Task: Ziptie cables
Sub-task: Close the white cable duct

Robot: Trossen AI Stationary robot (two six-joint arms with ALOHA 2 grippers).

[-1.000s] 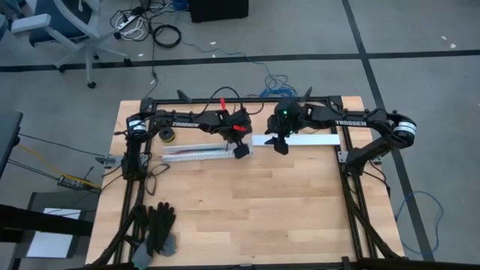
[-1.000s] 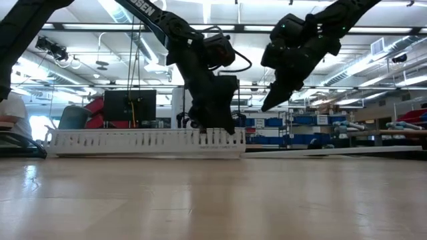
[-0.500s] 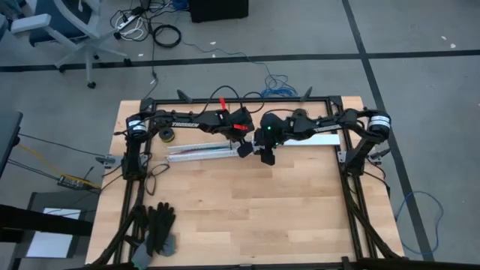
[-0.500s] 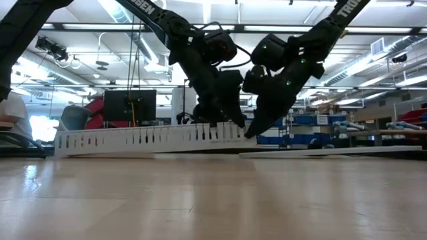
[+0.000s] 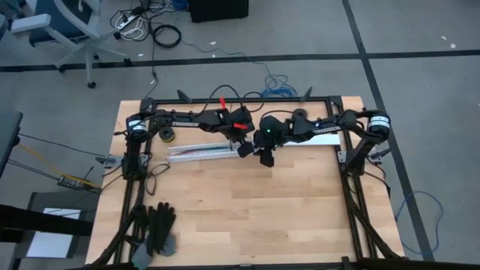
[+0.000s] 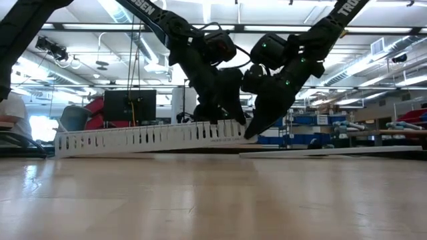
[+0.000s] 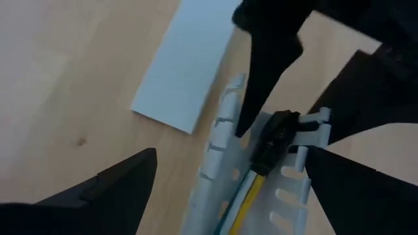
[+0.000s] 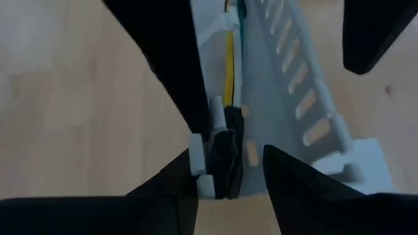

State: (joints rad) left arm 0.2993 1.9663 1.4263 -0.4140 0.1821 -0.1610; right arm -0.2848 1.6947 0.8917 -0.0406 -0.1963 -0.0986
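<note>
A long white slotted channel [image 5: 199,152] lies at the table's far middle. Its left end rests on the wood and its right end [image 6: 233,132] is raised. Thin cables [image 7: 251,189], yellow and blue, run inside it and end in a small dark plug [image 8: 228,163] at that raised end. My left gripper [image 7: 230,151] is open wide, one finger on either side of the channel's right end. My right gripper [image 8: 226,153] comes from the right with a narrow gap between its fingers. One finger is outside the channel's wall [image 8: 202,170] and one is inside, beside the plug. My left gripper slants down over the channel's raised end. One finger [image 7: 326,176] stands close by the wall's teeth [image 7: 307,156], but I cannot tell whether it touches them. My right gripper slants down from the right. Its outer finger [image 8: 176,189] is against the wall's end, and I cannot tell whether it touches.
A flat white lid strip [image 5: 319,139] lies to the right of the channel, under my right arm. A small roll [image 5: 166,135] sits at the far left. Black gloves [image 5: 157,229] lie at the near left corner. The near half of the table is bare wood.
My right gripper has come down from above the lid strip, toward the table's left and near edge, to the channel's right end. That end of the channel has risen off the table while its left end stayed down. My left gripper has tipped a little in place.
</note>
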